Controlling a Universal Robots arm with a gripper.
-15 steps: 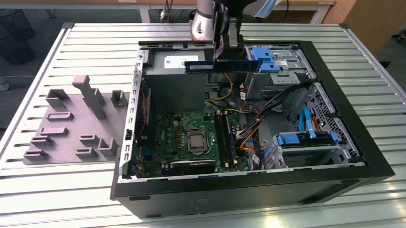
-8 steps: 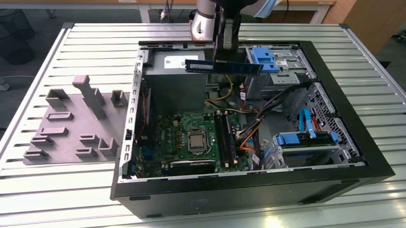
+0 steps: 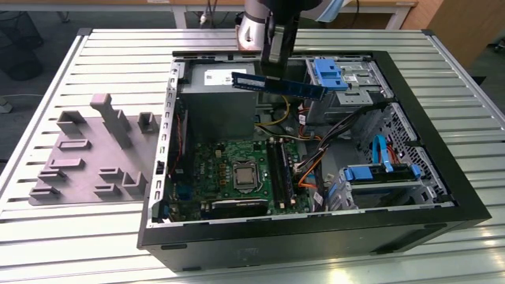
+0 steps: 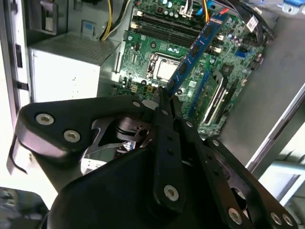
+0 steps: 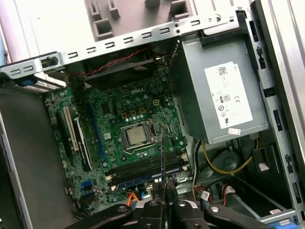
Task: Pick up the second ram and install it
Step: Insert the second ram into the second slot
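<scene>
My tool (image 3: pixel 278 65) is clamped on the second ram (image 3: pixel 278 85), holding it in the air above the open computer case (image 3: pixel 442 177), over the gap between the power supply (image 3: pixel 217 100) and the blue drive brackets (image 3: pixel 332 74) at the far end of the case. In the exterior view the stick hangs roughly level, long edge running from the exterior view's left to its right, slightly lower at the right end, white label near the left end. It touches nothing but my fingers.

In the second wrist view the ram (image 4: pixel 198 47) sticks out past my closed fingers (image 4: pixel 164 107), pointing over the motherboard (image 4: pixel 228 57). In the first wrist view I see the stick edge-on (image 5: pixel 162 157) as a thin dark line rising from the tool (image 5: pixel 164 202), lying across the CPU socket (image 5: pixel 136 136) area and the black memory slots (image 5: pixel 147 169). One slot there already has a stick seated in it; the ram I hold is well above the slots, not inserted.

Case lies on its side on the slatted metal desk (image 3: pixel 94 236). A grey fixture block (image 3: pixel 94 154) sits on the desk to the exterior view's left of the case, well apart from the tool.
</scene>
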